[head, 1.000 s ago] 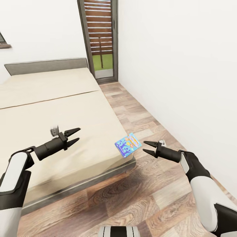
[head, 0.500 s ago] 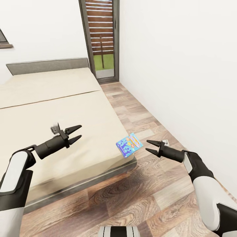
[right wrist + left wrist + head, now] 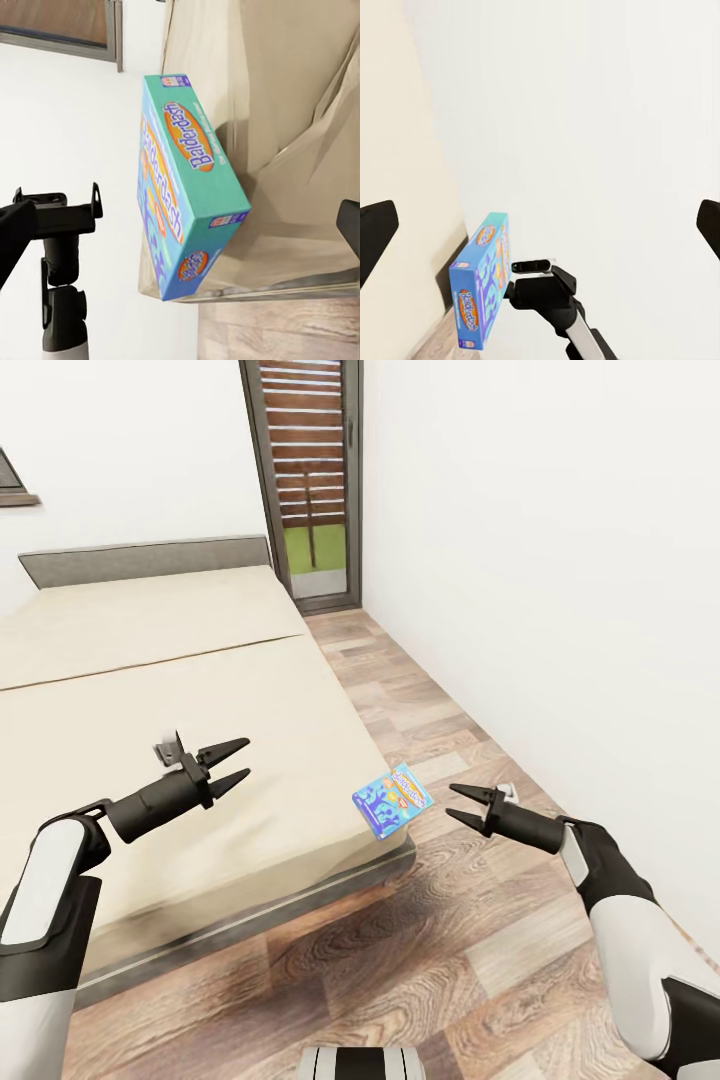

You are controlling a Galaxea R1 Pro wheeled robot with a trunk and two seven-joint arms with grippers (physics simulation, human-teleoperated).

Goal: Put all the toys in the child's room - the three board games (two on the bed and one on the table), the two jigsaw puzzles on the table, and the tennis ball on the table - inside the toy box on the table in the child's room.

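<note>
Blue game box [image 3: 391, 801] sits at the bed's [image 3: 150, 660] near corner (overhanging). My right gripper [image 3: 458, 804] and left gripper [image 3: 233, 763] both gape, empty.

"Balderdash" on blue board game [image 3: 187, 195]

Right claw [image 3: 463, 804] drifted slightly away from blue board game [image 3: 391, 800].

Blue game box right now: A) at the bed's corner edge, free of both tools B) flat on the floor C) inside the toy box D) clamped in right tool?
A: the blue game box sits at the corner of the bed, with the open right tool just short of it and the left tool over the mattress.
</note>
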